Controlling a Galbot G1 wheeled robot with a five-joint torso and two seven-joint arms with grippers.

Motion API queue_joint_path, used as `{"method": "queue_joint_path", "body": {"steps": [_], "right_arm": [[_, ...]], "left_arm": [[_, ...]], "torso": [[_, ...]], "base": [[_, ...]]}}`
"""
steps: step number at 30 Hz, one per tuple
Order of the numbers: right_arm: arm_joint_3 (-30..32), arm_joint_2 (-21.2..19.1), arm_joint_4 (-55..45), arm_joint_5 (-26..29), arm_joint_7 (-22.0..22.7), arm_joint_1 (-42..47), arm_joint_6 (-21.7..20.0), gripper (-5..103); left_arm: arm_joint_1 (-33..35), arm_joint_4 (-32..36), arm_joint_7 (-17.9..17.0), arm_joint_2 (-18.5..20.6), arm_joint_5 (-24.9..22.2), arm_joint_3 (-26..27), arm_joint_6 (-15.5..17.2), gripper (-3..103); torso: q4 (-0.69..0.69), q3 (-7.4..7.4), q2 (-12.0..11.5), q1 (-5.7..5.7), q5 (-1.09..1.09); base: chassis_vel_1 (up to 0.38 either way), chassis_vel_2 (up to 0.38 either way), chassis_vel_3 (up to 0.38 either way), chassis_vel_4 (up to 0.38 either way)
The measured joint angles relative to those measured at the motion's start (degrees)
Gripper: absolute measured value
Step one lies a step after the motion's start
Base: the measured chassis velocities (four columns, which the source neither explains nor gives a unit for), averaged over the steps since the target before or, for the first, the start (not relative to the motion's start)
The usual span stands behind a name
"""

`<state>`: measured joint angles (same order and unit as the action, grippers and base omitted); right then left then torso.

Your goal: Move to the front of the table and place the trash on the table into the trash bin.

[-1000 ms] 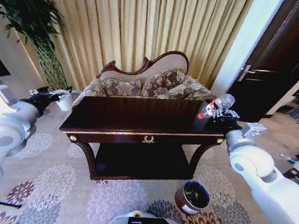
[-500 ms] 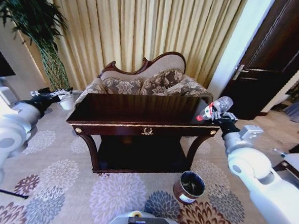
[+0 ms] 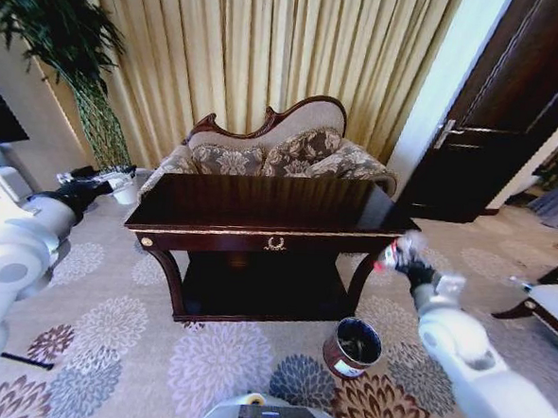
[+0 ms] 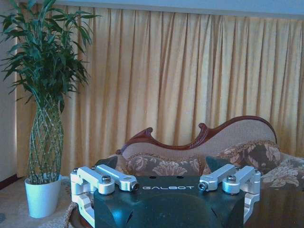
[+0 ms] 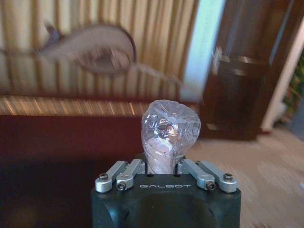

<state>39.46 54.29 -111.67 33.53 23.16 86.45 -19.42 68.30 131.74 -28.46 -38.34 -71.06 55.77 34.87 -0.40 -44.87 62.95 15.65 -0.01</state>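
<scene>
Counter [image 3: 260, 208] top looks cleared, though small scraps may be hard to spot. Trash bin [image 3: 353, 347] sits below the right end effector [image 3: 401, 257], which is clenched on the bottle [image 5: 167, 135]; drop remains. Left end effector [image 3: 99, 180] idle, released.

The right gripper [image 3: 401, 257] is holding the bottle [image 3: 393, 254] beside the right front corner of the table [image 3: 260, 213], with open air between it and the trash bin [image 3: 353, 347] standing on the carpet below and slightly left. The bin's mouth is facing up, uncovered. The table's curved right leg [image 3: 362, 276] is standing just beside that descent path, and the table edge is bounding it on the left. The carpet [image 3: 203, 365] in front of the table is lying bare except for the bin. The left gripper [image 3: 99, 181] is hanging beyond the table's left end, near the white plant pot [image 3: 124, 192], with the sofa [image 3: 273, 157] closing off the far side.
</scene>
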Motion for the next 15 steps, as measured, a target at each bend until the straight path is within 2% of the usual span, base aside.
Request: {"method": "queue_joint_path", "body": {"steps": [1, 3, 4, 7, 8, 9, 12, 14, 15], "right_arm": [[0.00, 0.00, 0.00, 0.00, 0.00, 0.00, 0.00, 24], [-2.68, 3.03, 10.11, -4.35, -1.20, -2.34, 3.27, 24], [-2.68, 3.03, 10.11, -4.35, -1.20, -2.34, 3.27, 24], [-4.90, 5.55, 20.62, -8.53, -1.80, -6.39, 7.12, 24], [-4.90, 5.55, 20.62, -8.53, -1.80, -6.39, 7.12, 24], [-6.06, 6.78, 26.21, -10.44, -1.86, -9.12, 9.59, 24], [-7.37, 7.95, 31.95, -11.13, -1.21, -12.51, 11.40, 24], [-8.58, 9.70, 40.97, -12.21, -0.80, -18.67, 13.07, 24], [-8.58, 9.70, 40.97, -12.21, -0.80, -18.67, 13.07, 24]], "left_arm": [[0.00, 0.00, 0.00, 0.00, 0.00, 0.00, 0.00, 100], [0.77, 0.51, -0.01, -0.19, -0.02, 0.81, -0.07, 100], [0.77, 0.51, -0.01, -0.19, -0.02, 0.81, -0.07, 100], [1.81, 1.24, -0.10, -0.37, -0.06, 1.63, -0.16, 100], [1.81, 1.24, -0.10, -0.37, -0.06, 1.63, -0.16, 100], [2.64, 1.73, -0.14, -0.39, -0.10, 2.34, -0.35, 100], [3.65, 2.10, -0.17, -0.30, -0.20, 3.47, -0.67, 100], [5.14, 2.47, -0.15, 0.59, -0.87, 5.79, -0.87, 100], [5.14, 2.47, -0.15, 0.59, -0.87, 5.79, -0.87, 100]], "torso": [[0.00, 0.00, 0.00, 0.00, 0.00], [0.00, 0.00, 0.00, 0.00, 0.03], [0.00, 0.00, 0.00, 0.00, 0.03], [0.00, 0.00, 0.00, 0.00, 0.02], [0.00, 0.00, 0.00, 0.00, 0.02], [0.00, 0.00, 0.00, 0.01, 0.02], [0.01, -0.01, 0.00, 0.00, 0.01], [0.04, 0.00, 0.00, 0.01, 0.00], [0.04, 0.00, 0.00, 0.01, 0.00]], "base": [[0.000, 0.000, 0.000, 0.000], [0.000, 0.000, 0.000, 0.000], [0.000, 0.000, 0.000, 0.000], [0.000, 0.000, 0.000, 0.000], [0.000, 0.000, 0.000, 0.000], [0.000, 0.000, 0.000, 0.000], [0.000, 0.000, 0.000, 0.000], [0.000, 0.000, 0.000, 0.000], [0.000, 0.000, 0.000, 0.000]]}}
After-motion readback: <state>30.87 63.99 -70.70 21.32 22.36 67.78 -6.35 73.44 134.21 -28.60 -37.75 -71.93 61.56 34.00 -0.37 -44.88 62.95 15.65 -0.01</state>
